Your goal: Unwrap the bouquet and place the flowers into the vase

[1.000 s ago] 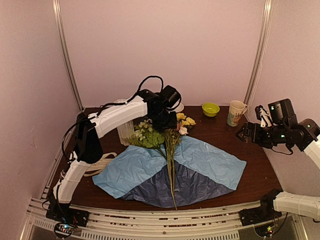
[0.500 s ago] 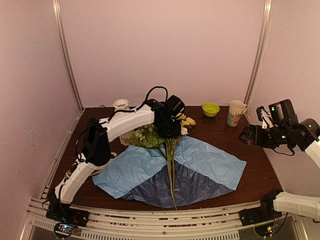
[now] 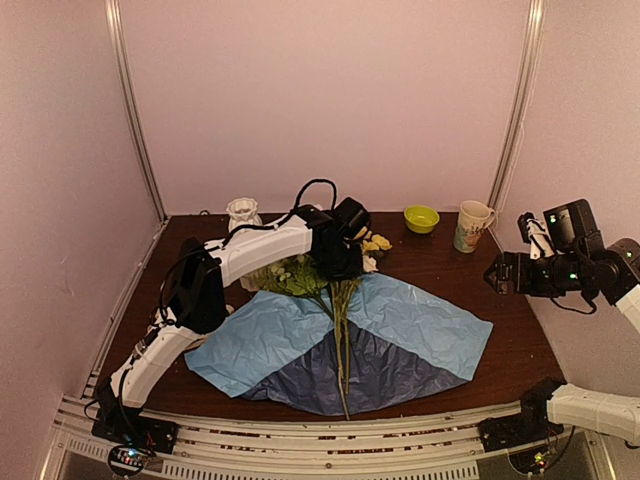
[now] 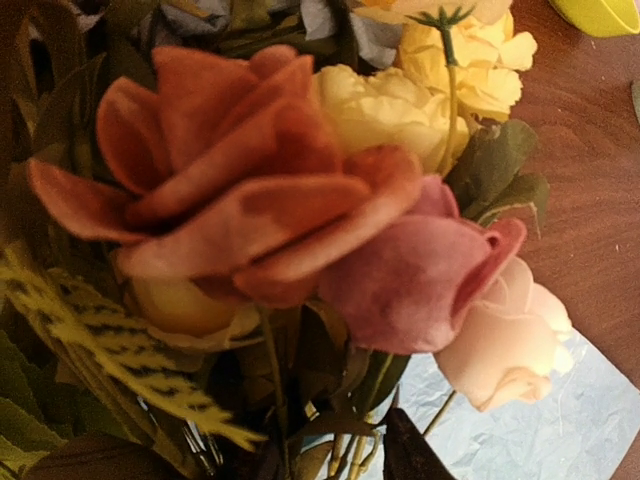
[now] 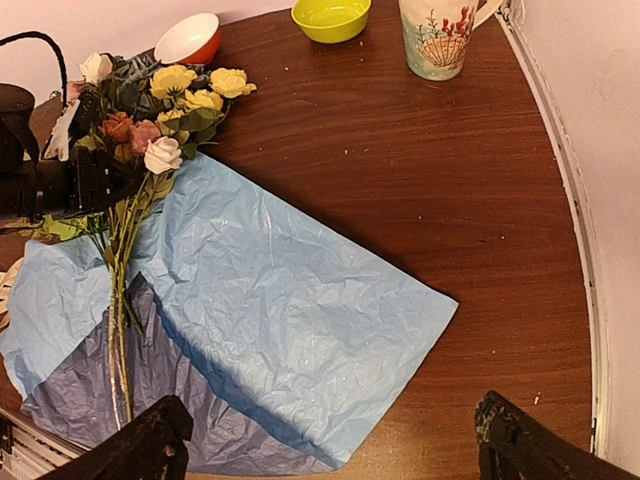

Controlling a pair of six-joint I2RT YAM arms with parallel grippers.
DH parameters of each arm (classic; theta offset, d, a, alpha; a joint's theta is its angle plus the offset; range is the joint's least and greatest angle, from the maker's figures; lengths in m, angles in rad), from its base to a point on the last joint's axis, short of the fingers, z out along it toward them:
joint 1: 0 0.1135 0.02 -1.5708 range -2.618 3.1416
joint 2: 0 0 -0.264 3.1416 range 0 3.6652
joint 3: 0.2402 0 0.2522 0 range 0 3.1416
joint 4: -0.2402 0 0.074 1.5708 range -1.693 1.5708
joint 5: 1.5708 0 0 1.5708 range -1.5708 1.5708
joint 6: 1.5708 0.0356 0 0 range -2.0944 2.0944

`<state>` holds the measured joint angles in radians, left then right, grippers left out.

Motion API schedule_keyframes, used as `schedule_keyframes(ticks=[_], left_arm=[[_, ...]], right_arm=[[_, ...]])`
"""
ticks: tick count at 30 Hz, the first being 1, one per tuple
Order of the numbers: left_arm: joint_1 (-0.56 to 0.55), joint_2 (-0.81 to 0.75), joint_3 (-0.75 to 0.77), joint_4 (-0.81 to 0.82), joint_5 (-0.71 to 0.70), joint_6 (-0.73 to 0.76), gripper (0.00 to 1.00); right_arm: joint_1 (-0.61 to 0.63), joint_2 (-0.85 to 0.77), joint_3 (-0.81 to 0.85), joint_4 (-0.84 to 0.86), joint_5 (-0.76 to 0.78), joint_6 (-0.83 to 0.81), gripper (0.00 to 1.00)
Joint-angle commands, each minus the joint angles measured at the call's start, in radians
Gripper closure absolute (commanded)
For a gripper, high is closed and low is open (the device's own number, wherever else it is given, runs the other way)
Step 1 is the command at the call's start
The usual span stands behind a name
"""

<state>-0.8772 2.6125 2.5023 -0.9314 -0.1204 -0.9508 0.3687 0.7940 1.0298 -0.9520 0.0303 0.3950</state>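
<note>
Nearest the arm bases, the blue paper [image 3: 400, 330] lies spread flat on the tabletop [image 3: 505, 345], dark panel in front, light panels fanning to either side; the flowers [image 3: 343, 300] lie along its middle, stems toward the near edge, blooms just past its far edge; the left arm reaches forward and rightward in a long arc, the left hand [image 5: 100, 180] turned down over the stems just below the blooms; whether its fingers pinch them I cannot tell; the right hand [image 3: 500, 272] hangs raised at the right side, fingers spread wide, holding nothing; farther back stand the mug [image 3: 471, 226] and green bowl [image 3: 421, 217]; the vase [image 3: 241, 212] stands upright left of centre, right beside the flowers' greenery.
</note>
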Motion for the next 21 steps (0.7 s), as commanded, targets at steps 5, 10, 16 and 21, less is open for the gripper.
schedule_keyframes(ticks=[5, 10, 16, 21], left_arm=[[0.018, 0.001, 0.012, 0.021, -0.035, 0.036, 0.93], [0.021, -0.04, 0.023, 0.07, -0.014, 0.02, 1.0], [0.036, -0.149, 0.038, 0.192, 0.009, 0.012, 1.0], [0.057, -0.255, 0.049, 0.29, 0.012, 0.044, 1.0]], right_arm=[[0.002, -0.017, 0.019, -0.027, 0.008, -0.008, 0.0], [0.002, -0.023, 0.021, -0.023, 0.008, -0.001, 0.0], [0.003, -0.016, 0.025, 0.001, -0.012, 0.012, 0.0], [0.003, 0.001, 0.034, 0.031, -0.026, 0.018, 0.0]])
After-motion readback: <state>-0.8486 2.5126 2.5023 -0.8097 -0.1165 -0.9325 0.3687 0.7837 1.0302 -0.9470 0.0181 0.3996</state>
